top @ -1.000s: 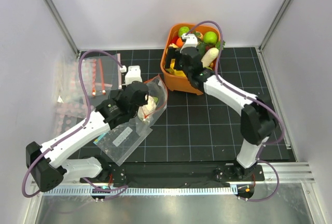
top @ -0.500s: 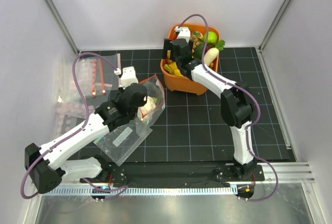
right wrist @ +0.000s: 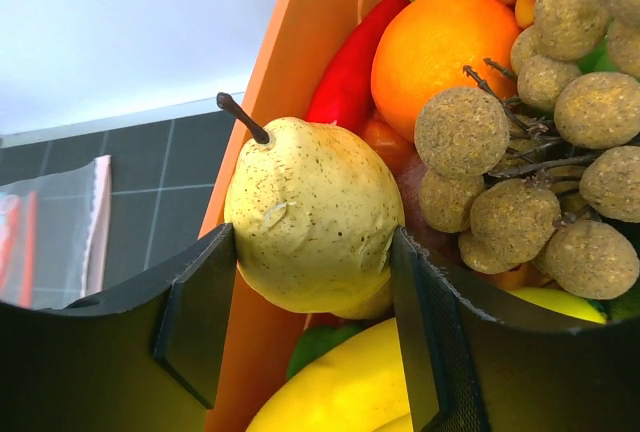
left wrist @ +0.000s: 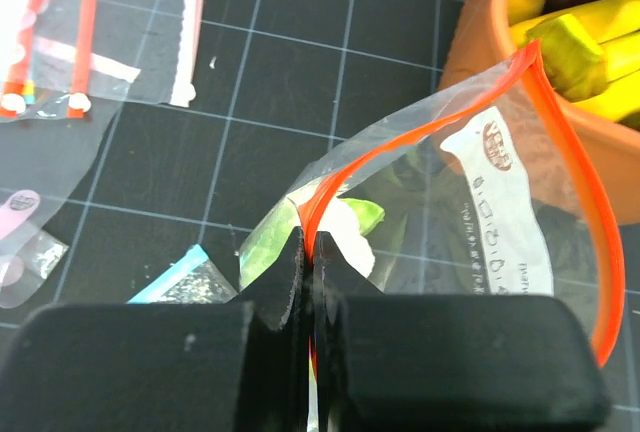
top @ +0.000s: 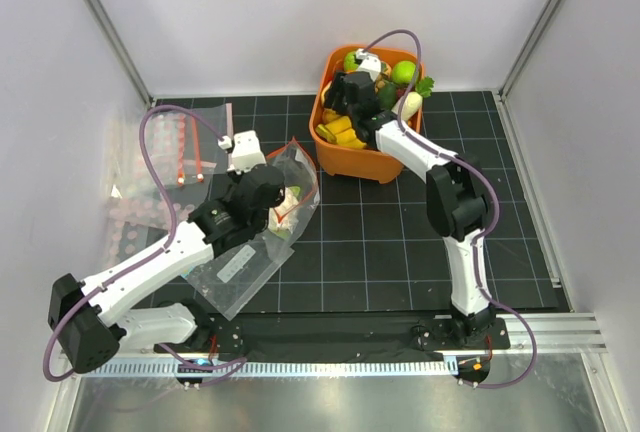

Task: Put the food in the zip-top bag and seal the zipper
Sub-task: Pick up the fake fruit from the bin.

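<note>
We are seeing the left gripper [left wrist: 309,252] pinching the zipper [left wrist: 533,60] of the zip-top bag [left wrist: 480,212], its 2 fingers pressed together on the red-orange strip with no gap showing. The mouth is gaping in a loop toward the orange bin [left wrist: 478,47], and the bag is hanging above the black mat just beside that bin. Through the plastic we are making out the cauliflower [left wrist: 345,224], white with green leaves. Anything else inside is blurring behind the film, and the black gripper body is cutting off the bag's lower part.

The right gripper [right wrist: 312,297] is reaching into the bin, its 2 fingers pressing against both sides of a speckled pear [right wrist: 310,207]. We cannot tell whether the pear is resting or lifted. A cluster of brown balls [right wrist: 540,172] is sitting just beside it, cut off at the frame edge. From above, the left wrist is hiding its gripper's fingertips.
</note>
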You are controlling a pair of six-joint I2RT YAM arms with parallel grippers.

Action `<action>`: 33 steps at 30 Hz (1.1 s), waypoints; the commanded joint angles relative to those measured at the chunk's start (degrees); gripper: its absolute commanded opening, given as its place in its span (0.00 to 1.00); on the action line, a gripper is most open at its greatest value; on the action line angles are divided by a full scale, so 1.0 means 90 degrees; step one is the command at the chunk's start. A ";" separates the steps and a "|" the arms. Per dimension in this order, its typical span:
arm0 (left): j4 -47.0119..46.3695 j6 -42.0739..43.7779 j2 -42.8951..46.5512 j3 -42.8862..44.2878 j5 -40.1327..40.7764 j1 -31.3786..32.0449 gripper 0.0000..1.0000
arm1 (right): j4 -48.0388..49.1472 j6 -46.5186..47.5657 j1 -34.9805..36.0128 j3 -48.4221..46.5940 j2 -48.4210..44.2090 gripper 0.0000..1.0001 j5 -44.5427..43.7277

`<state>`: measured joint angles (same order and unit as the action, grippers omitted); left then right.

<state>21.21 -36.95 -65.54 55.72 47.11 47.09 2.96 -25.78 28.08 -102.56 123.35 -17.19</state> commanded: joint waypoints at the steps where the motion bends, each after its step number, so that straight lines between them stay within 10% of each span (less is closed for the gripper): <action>1: -0.0687 0.0258 0.0046 -0.0098 0.0488 -0.0027 0.00 | 0.0267 -0.0261 -0.0073 0.0223 -0.0559 0.38 0.0338; 33: 0.0016 0.0512 -0.0033 0.0566 -0.1025 -0.0008 0.00 | 0.1341 -0.0515 0.0873 0.4901 -0.6205 0.28 0.2233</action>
<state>21.19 -32.49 -66.02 58.33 39.27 47.07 10.98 -28.91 32.77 -59.92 69.93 -0.95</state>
